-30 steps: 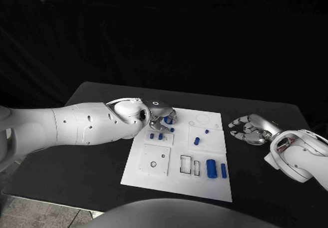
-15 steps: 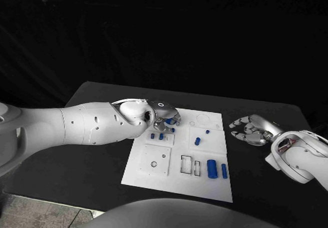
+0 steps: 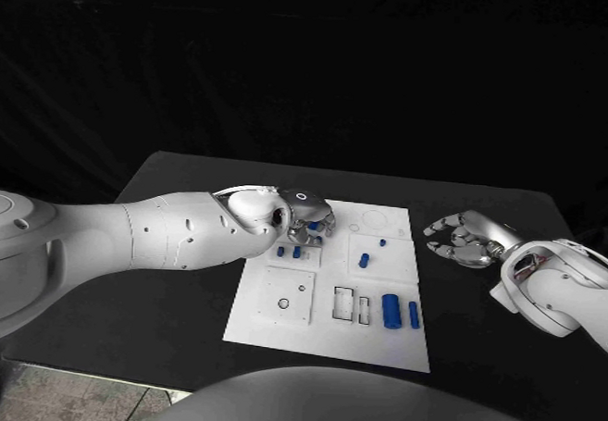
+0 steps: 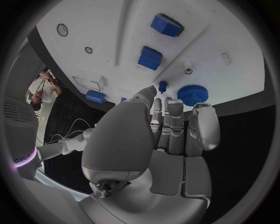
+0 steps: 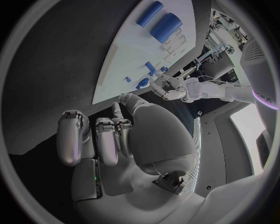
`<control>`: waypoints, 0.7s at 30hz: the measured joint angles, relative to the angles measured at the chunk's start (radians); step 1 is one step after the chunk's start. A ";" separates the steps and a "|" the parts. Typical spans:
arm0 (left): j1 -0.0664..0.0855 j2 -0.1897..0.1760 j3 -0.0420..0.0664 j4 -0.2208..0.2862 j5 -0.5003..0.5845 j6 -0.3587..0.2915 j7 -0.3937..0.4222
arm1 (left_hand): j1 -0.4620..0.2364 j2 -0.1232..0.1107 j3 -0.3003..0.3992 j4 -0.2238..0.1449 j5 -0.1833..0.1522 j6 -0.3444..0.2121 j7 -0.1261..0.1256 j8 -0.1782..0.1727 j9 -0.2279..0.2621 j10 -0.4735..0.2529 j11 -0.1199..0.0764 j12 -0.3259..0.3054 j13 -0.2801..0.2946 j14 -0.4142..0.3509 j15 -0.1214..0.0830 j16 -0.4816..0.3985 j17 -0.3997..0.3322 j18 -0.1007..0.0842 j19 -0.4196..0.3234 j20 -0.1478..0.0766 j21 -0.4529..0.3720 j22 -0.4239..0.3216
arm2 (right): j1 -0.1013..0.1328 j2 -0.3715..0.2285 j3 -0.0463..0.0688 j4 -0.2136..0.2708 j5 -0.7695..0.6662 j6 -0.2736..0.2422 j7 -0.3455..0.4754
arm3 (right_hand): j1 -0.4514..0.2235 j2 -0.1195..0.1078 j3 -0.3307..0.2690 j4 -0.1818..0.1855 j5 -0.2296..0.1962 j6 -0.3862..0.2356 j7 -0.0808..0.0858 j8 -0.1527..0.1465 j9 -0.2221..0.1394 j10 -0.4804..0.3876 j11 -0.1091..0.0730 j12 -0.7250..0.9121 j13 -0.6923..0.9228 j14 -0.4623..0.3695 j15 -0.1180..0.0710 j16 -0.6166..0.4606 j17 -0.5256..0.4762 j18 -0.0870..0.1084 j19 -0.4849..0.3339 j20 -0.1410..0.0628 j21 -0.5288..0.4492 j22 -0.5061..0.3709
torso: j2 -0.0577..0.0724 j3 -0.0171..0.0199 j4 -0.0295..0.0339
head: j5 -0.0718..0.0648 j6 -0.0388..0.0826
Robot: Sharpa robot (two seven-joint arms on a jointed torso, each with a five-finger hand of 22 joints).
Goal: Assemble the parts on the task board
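Note:
The white task board (image 3: pixel 314 333) lies in the middle of the black table. My left hand (image 3: pixel 306 218) hangs over its far left corner, fingers pointing down at a blue gear (image 3: pixel 313 226). In the left wrist view the gear (image 4: pixel 192 94) lies flat just past the fingertips (image 4: pixel 167 103), with a small blue peg (image 4: pixel 163 86) beside it; whether anything is pinched is unclear. Two blue blocks (image 4: pixel 151 58) sit further along the board. My right hand (image 3: pixel 463 239) rests off the board's right edge, its fingers (image 5: pixel 96 140) curled in on nothing.
More blue parts lie on the board: two small blocks (image 3: pixel 288 252), a short piece (image 3: pixel 365 261), a tiny peg (image 3: pixel 383 242), a thick cylinder (image 3: pixel 391 311) and a slim one (image 3: pixel 415 314). Dark rectangular slots (image 3: pixel 345 303) sit mid-board. Bare table (image 3: pixel 181 290) surrounds it.
My left arm has swung a little further in over the board's far left corner, the hand edging right. My right hand has stayed put.

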 measured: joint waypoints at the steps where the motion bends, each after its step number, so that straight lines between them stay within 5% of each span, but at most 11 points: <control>1: -0.001 0.002 0.000 -0.003 0.000 0.001 0.000 | 0.000 0.000 0.000 0.000 0.000 0.000 0.000 0.000 -0.001 0.005 -0.001 0.003 0.000 0.000 0.000 0.002 -0.001 0.000 0.000 0.000 0.000 0.000 | 0.000 0.000 0.000 0.000 0.000 0.000 0.000 | 0.000 0.000 0.000 0.000 0.000 0.000 0.000 0.000 0.000 0.000 0.000 0.000 0.000 0.000 0.000 0.000 0.000 0.000 0.000 0.000 0.000 0.000 | 0.000 -0.0002 -0.0001 | 0.000 0.000; 11: -0.008 0.019 0.000 -0.031 0.001 0.015 0.004 | 0.000 0.000 0.010 -0.010 0.012 0.018 0.003 0.004 -0.010 0.016 -0.009 0.011 0.002 -0.003 -0.003 0.003 -0.013 0.000 0.000 0.000 0.000 0.000 | 0.000 0.003 0.000 -0.005 0.000 0.000 0.000 | 0.000 0.000 0.006 0.000 0.000 0.000 0.000 0.000 0.000 0.000 0.000 0.000 0.000 0.003 0.003 0.000 0.000 0.000 0.000 0.000 0.000 0.000 | 0.001 -0.0004 0.0004 | -0.004 0.000; 21: -0.017 0.020 0.001 -0.045 0.005 0.024 0.004 | 0.003 0.012 0.033 -0.022 0.059 0.040 0.011 0.011 -0.021 0.023 -0.009 0.011 -0.005 -0.007 -0.007 0.011 -0.024 0.000 0.000 0.000 0.000 0.000 | 0.000 0.006 0.000 -0.008 0.001 0.002 -0.001 | 0.000 0.000 0.006 0.000 0.004 0.000 0.000 0.000 -0.001 0.000 0.000 0.000 0.000 0.002 0.002 0.000 0.000 0.000 0.000 0.000 0.000 0.001 | 0.000 -0.0003 0.0012 | -0.009 0.000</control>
